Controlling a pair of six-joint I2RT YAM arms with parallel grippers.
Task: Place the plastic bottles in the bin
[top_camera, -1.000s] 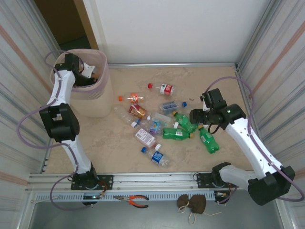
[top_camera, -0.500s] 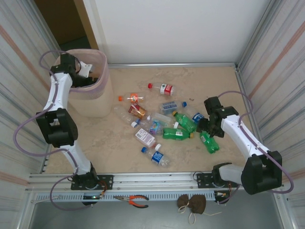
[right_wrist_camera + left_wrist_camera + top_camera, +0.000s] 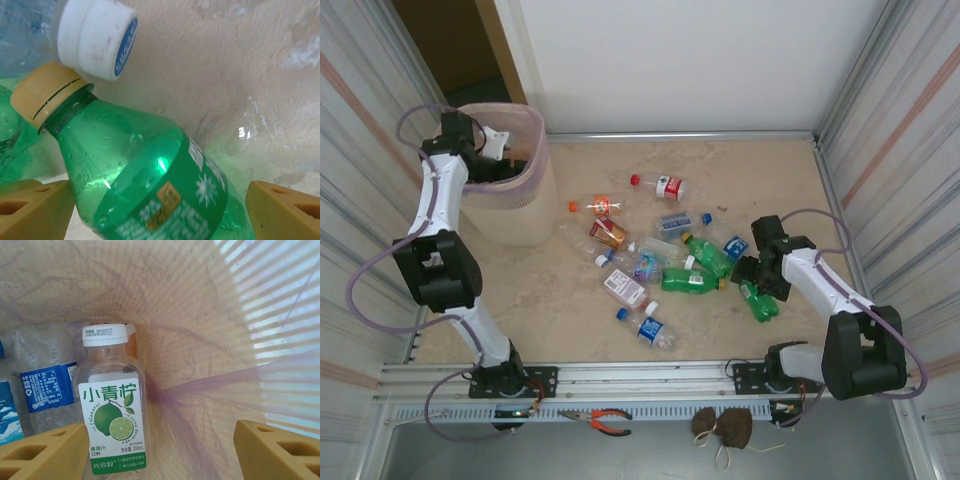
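The pale pink bin [image 3: 523, 218] stands at the table's back left. My left gripper [image 3: 496, 163] hangs open inside it, nothing between its fingers [image 3: 160, 442]. Below it, against the bin wall [image 3: 210, 315], lie a clear lime-label bottle [image 3: 111, 405] and a blue-label bottle [image 3: 44, 387]. Several plastic bottles lie scattered mid-table, among them a red-capped one [image 3: 662, 186], an orange one [image 3: 599, 206] and a green one [image 3: 691, 280]. My right gripper [image 3: 753, 282] is low at the right, open, its fingers on either side of a green bottle [image 3: 150, 185] [image 3: 761, 300] that lies on the table.
A white-and-blue cap [image 3: 97, 37] of a clear bottle touches the green bottle's yellow cap. Striped curtains close both sides. Orange-handled pliers [image 3: 606, 420] and a brown pouch [image 3: 724, 426] lie on the front rail below the arm bases.
My right gripper has dropped toward the table and come down over the green bottle, its jaws widening. My left gripper has risen slightly inside the bin, still open.
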